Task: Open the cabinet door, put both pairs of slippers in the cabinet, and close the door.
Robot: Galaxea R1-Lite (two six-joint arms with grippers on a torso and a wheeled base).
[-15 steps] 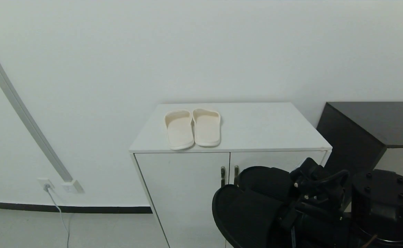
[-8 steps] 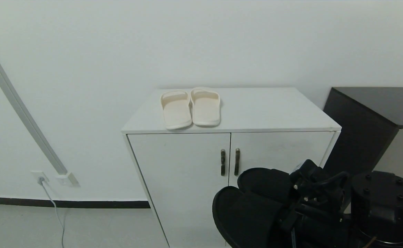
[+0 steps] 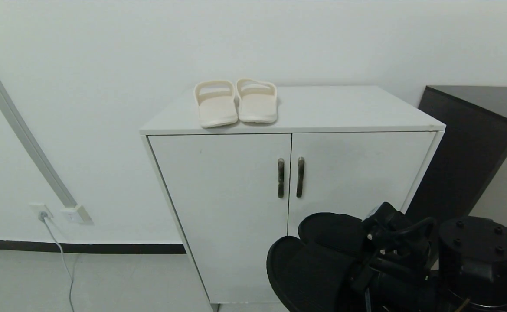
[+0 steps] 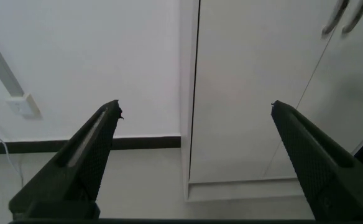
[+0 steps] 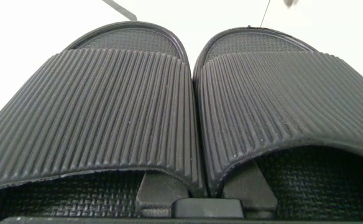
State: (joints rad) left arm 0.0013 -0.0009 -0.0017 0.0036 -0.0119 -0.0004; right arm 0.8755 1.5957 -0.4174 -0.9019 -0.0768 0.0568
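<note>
You have two pairs of slippers. The two cream slippers (image 3: pixel 235 103) sit side by side, touching, on the cabinet (image 3: pixel 218 195) top, left of its middle, with their ends at the front edge. The two black slippers (image 5: pixel 188 106) are pressed together in your right gripper (image 5: pixel 200 196), low in front of the right door. Both doors are shut, and their two handles (image 3: pixel 281 177) stand upright beside the centre seam. Your left gripper (image 4: pixel 195 107) is spread wide and holds nothing, pointing from well back toward the cabinet's lower left front corner.
</note>
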